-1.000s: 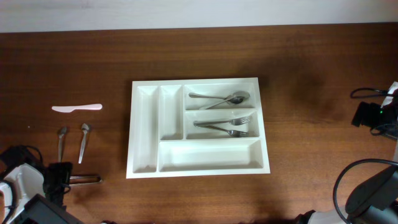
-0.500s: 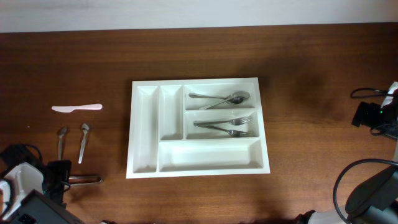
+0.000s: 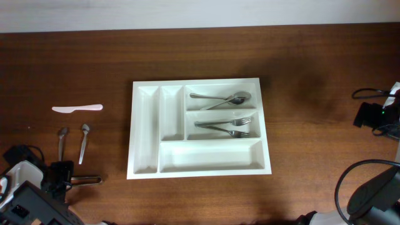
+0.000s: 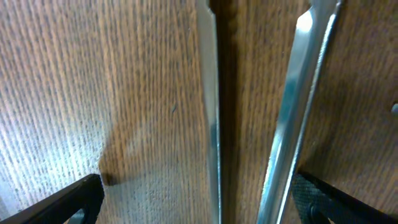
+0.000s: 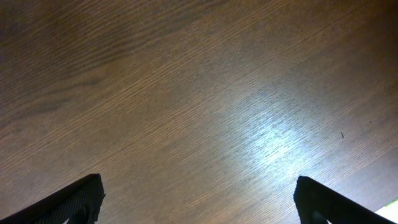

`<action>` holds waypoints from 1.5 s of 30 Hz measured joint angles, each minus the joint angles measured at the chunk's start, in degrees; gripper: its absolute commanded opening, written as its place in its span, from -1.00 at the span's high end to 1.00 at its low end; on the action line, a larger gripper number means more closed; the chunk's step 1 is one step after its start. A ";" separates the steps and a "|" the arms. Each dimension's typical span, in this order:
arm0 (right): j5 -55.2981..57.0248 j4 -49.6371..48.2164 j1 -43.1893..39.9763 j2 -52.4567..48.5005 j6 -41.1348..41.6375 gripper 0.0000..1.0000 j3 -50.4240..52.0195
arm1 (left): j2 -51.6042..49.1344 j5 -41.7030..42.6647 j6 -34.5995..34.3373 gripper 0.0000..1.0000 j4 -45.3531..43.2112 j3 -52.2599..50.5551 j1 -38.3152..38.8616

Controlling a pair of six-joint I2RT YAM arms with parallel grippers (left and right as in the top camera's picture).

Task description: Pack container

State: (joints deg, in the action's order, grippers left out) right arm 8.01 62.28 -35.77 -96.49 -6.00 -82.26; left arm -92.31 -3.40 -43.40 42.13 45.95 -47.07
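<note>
The container (image 3: 197, 82) is a white compartment tray in the middle of the table. Two spoons (image 3: 220, 99) lie in its upper right compartment and forks (image 3: 225, 127) in the one below. My left gripper (image 3: 60, 175) is low over the table at the lower left, open. Its fingertips (image 4: 74, 199) straddle the two arms of a pair of metal tongs; neither pad touches them. My right gripper (image 5: 199, 202) is open over bare wood with nothing between its fingers.
A white plastic knife (image 3: 77, 108) and two small spoons (image 3: 62, 142) (image 3: 84, 141) lie on the table left of the tray. The tray's two narrow upright compartments and its long bottom compartment hold nothing. Cables and the right arm (image 3: 375, 194) sit at the right edge.
The left arm has shifted slightly at the lower left corner. The utensils and the tray have not moved.
</note>
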 measured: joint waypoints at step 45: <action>0.00 0.00 0.00 0.00 0.00 -0.98 0.00 | 2.12 2.49 -0.13 -0.15 -2.51 -2.99 -0.42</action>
State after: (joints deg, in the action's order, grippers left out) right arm 8.01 62.28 -35.77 -96.49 -6.00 -82.26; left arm -90.19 -0.91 -43.53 39.62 42.96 -47.48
